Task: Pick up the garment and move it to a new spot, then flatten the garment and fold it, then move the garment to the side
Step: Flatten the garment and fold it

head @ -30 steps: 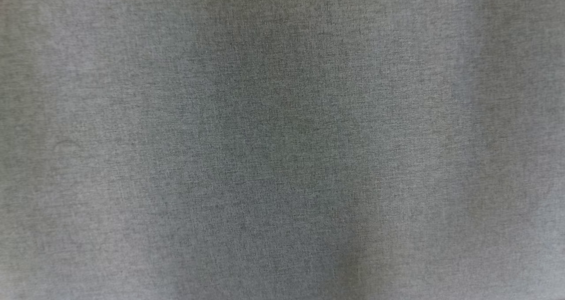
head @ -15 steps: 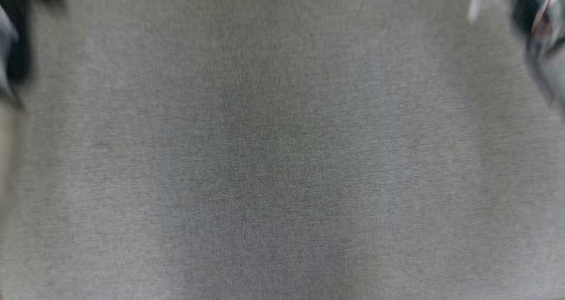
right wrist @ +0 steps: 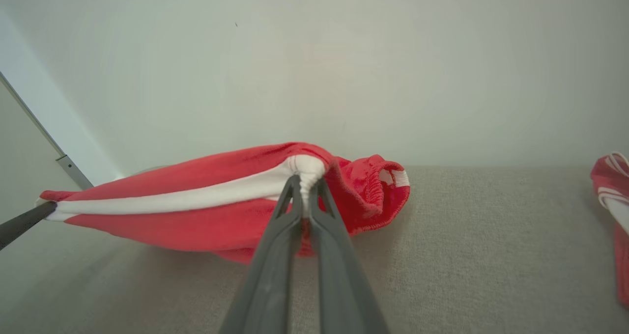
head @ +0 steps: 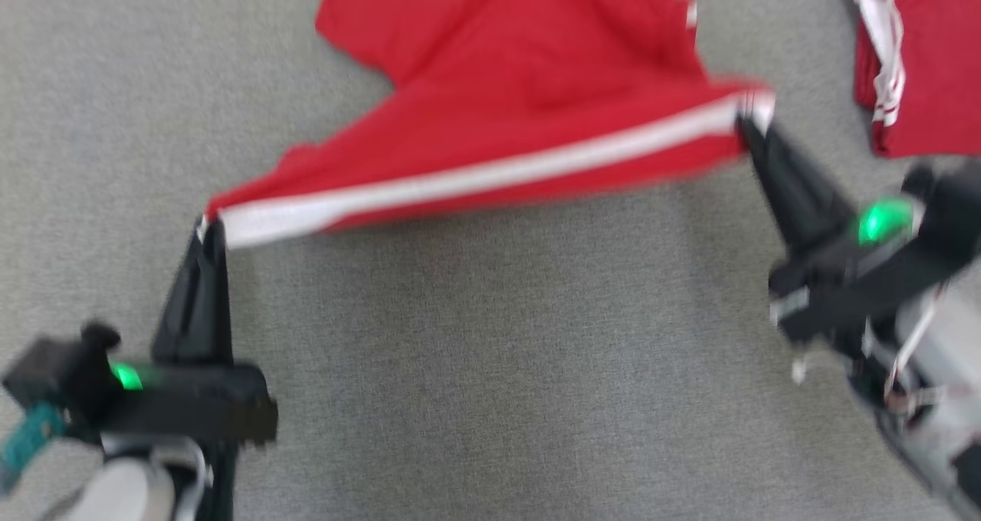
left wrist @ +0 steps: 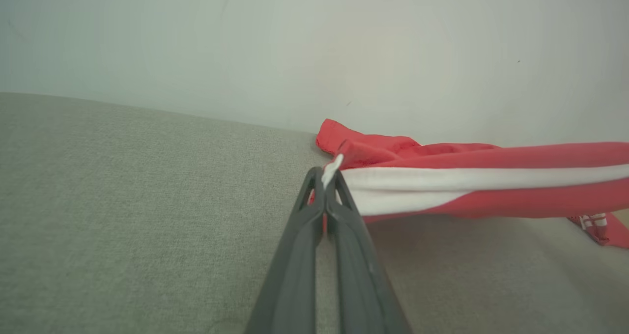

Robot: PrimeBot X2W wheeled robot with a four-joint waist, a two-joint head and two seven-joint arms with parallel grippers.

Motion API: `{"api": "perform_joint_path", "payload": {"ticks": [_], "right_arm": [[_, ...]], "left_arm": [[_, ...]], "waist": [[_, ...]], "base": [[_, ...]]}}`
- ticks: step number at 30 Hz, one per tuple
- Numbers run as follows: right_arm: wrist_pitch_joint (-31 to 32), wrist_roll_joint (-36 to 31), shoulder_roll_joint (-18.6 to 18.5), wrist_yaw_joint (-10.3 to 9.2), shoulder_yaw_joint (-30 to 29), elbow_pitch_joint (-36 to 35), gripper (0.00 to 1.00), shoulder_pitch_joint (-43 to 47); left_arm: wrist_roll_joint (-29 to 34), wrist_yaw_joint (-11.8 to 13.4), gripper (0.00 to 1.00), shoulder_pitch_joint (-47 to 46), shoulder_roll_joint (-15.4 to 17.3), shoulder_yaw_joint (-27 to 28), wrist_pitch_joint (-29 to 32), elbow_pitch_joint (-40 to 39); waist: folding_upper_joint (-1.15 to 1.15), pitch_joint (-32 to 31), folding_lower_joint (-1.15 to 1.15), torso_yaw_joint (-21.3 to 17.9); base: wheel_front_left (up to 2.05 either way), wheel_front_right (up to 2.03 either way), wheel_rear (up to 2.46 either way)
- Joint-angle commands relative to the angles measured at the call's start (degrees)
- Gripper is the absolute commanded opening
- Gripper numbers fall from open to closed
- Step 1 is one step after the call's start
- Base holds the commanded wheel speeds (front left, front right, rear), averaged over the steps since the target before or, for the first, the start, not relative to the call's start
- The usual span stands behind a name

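As the head camera shifts to take them in, the left tool [head: 208,226] and right tool [head: 747,122], each pinched shut on its end, hold the red garment [head: 521,107] taut, seemingly ready for flattening

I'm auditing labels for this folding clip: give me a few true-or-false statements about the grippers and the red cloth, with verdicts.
1. The left gripper and right gripper each pinch an end of the white stripe on the red garment. True.
2. The garment lies neatly folded. False: it is stretched between the two grippers, unfolded.
3. A second red garment lies on the grey surface, right of the held one. True.
4. The left gripper is open. False: it is shut on the stripe.
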Motion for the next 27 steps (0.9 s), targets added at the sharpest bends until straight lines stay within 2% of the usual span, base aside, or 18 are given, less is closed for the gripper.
{"api": "perform_joint_path", "payload": {"ticks": [1,9,11,19,23,27], "right_arm": [[-0.3,0.0,-0.8,-0.17,-0.9,-1.3,0.0,5.2],[-0.2,-0.7,-0.1,-0.19,-4.7,-4.6,0.0,22.8],[-0.1,-1.1,0.1,-0.19,-5.1,-5.2,0.0,24.9],[2.3,-4.4,2.5,-0.19,-8.4,-8.9,0.0,39.1],[3.8,-6.0,3.8,-0.18,-10.4,-11.5,0.0,42.7],[5.1,-7.3,5.5,-0.18,-12.3,-13.7,0.0,42.5]], "left_arm": [[0.8,0.9,0.0,4.3,-0.7,1.2,-0.1,-1.7],[1.8,-0.4,0.0,16.6,-5.0,4.6,-0.1,-3.2],[2.2,-0.5,0.0,17.8,-5.5,4.7,-0.1,-3.0],[4.8,-3.2,0.0,25.2,-9.0,6.0,-0.1,-0.1],[5.9,-4.7,0.0,26.6,-10.1,7.4,-0.1,1.0],[7.4,-6.3,0.0,24.4,-9.9,8.2,-0.1,1.6]], "waist": [[0.02,-3.2,0.03,0.1],[0.02,-7.3,0.03,1.1],[0.02,-7.8,0.03,1.2],[0.02,-11.0,0.03,1.7],[0.02,-11.2,0.03,1.4],[0.02,-10.7,0.03,0.9]], "base": [[0.0,0.0,0.0],[0.0,0.0,0.0],[0.0,0.0,0.0],[0.0,0.0,0.0],[0.0,0.0,0.0],[0.0,0.0,0.0]]}}
